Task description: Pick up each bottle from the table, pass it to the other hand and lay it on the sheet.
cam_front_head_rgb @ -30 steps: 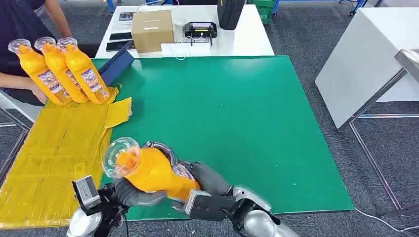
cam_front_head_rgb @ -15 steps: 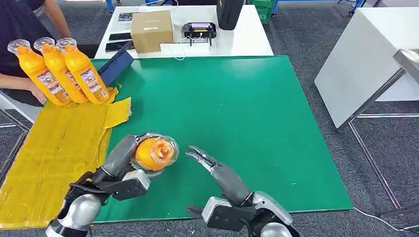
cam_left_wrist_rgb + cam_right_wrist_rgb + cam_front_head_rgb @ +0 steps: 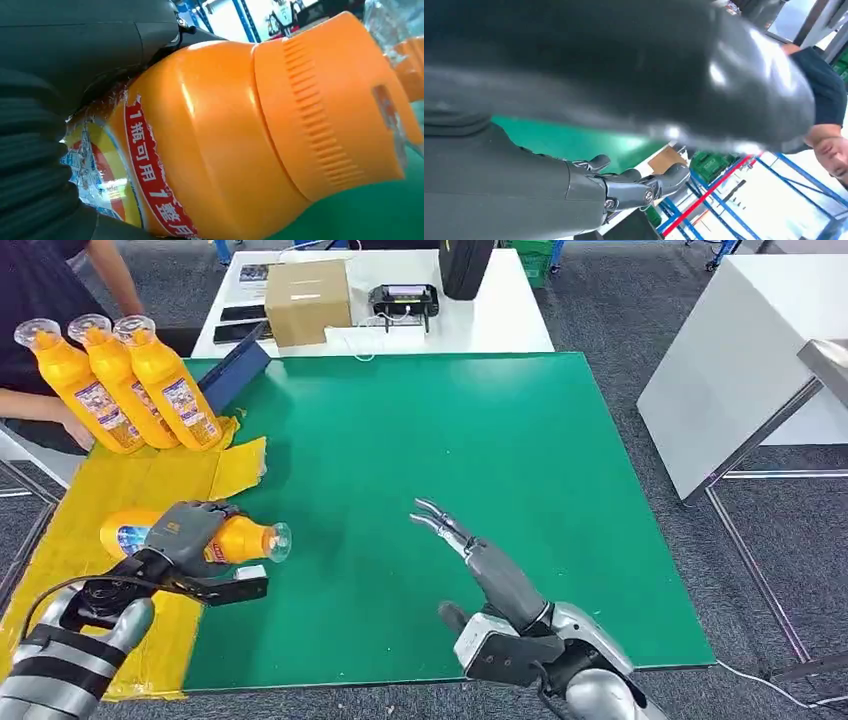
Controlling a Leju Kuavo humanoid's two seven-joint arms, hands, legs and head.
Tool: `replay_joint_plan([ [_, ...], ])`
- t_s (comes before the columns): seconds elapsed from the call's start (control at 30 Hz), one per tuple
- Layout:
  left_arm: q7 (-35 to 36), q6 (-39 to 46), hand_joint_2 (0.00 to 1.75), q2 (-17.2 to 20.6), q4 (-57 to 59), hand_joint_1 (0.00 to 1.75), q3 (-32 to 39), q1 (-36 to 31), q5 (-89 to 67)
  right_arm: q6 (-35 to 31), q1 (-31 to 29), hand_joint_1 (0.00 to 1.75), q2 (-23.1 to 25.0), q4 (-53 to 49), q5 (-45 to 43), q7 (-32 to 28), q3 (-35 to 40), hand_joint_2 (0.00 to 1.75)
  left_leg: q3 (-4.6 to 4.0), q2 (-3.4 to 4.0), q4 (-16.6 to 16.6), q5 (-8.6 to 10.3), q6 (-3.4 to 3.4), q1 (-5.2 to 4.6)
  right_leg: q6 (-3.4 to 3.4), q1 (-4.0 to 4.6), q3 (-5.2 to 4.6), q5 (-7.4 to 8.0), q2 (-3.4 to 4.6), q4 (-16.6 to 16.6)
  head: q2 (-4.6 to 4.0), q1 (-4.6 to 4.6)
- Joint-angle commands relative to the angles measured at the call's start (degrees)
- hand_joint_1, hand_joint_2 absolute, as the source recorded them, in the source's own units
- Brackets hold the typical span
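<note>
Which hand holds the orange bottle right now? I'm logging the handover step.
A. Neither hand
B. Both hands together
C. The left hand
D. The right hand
C: the left hand grips the orange bottle lying sideways at the yellow sheet's edge, while the right hand is spread, holding nothing, over the green table.

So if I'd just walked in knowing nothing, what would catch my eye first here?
Probably the bright orange bottle lying on its side in the robot's left hand, over the edge where the yellow sheet meets the green table. Next, three matching bottles lined up at the sheet's far end, beside a person's hand. The robot's right hand hovers empty over the table, fingers apart.
</note>
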Motion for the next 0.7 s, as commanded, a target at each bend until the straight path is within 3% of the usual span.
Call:
replay_joint_plan([
  [0.03,-0.05,-0.16,1.75,1.11,6.35,1.75,-3.57,-4.07,-0.19,0.32,-1.84,0.00,-0.94,0.49,-0.06,-0.01,0.04,0.00,0.06,-0.14,0.01,-0.01,-0.05,0.01,-0.09,-0.02,0.09,-0.04,0.14,0.03,0.00,0.00],
  [0.17,-0.05,-0.16,1.75,1.11,6.35,1.75,-3.57,-4.07,-0.19,0.32,-1.84,0.00,-0.94,0.49,-0.06,-0.01,0.04,0.00,0.04,-0.14,0.04,-0.01,-0.06,0.04,-0.10,0.01,0.05,-0.03,0.17,0.04,0.00,0.00],
  [0.27,1.52,-5.83,1.75,2.64,9.54,1.75,-7.67,-7.19,-3.07,0.46,-2.91,0.00,-1.67,0.85,-0.12,0.20,0.33,0.00,0.05,-0.16,0.07,-0.03,-0.08,0.06,-0.11,0.03,0.06,-0.06,0.19,0.06,0.00,0.00],
  [0.4,-1.30,-11.56,1.75,2.40,17.69,1.75,-12.74,-12.81,-0.86,1.17,-4.91,0.00,-1.52,2.10,-0.74,0.61,0.63,0.00,0.02,-0.24,0.07,0.02,-0.06,0.07,-0.10,0.05,0.06,-0.03,0.10,0.05,0.00,-0.02],
  [0.53,-4.07,-13.64,1.75,2.58,20.90,1.75,-16.99,-14.39,2.57,1.66,-5.72,0.00,-1.70,2.67,-0.74,0.64,1.50,0.00,0.13,-0.28,0.00,0.03,-0.06,0.06,-0.11,0.03,0.18,-0.03,0.13,-0.01,0.00,-0.02],
  [0.57,-6.03,-14.13,1.75,3.09,20.60,1.68,-17.89,-14.38,5.09,1.83,-5.97,0.00,-1.89,2.84,-0.82,0.64,1.60,0.00,0.14,-0.25,0.06,-0.01,-0.08,0.07,-0.12,0.04,0.18,-0.06,0.22,0.03,0.00,0.00],
  [0.6,-6.92,-15.67,0.00,3.61,20.46,0.00,-18.43,-15.03,6.84,1.95,-6.15,0.00,-1.90,3.00,-0.98,0.60,1.58,0.00,0.17,-0.22,0.05,-0.03,-0.09,0.08,-0.13,0.04,0.21,-0.07,0.29,0.03,0.00,0.00],
  [0.7,-6.84,-12.62,0.00,3.44,17.64,0.00,-18.62,-14.27,8.14,2.20,-6.25,0.00,-1.69,3.56,-1.01,0.61,1.40,0.00,0.13,-0.14,0.03,-0.04,-0.08,0.06,-0.09,0.03,0.16,-0.06,0.22,0.02,0.00,0.02],
])
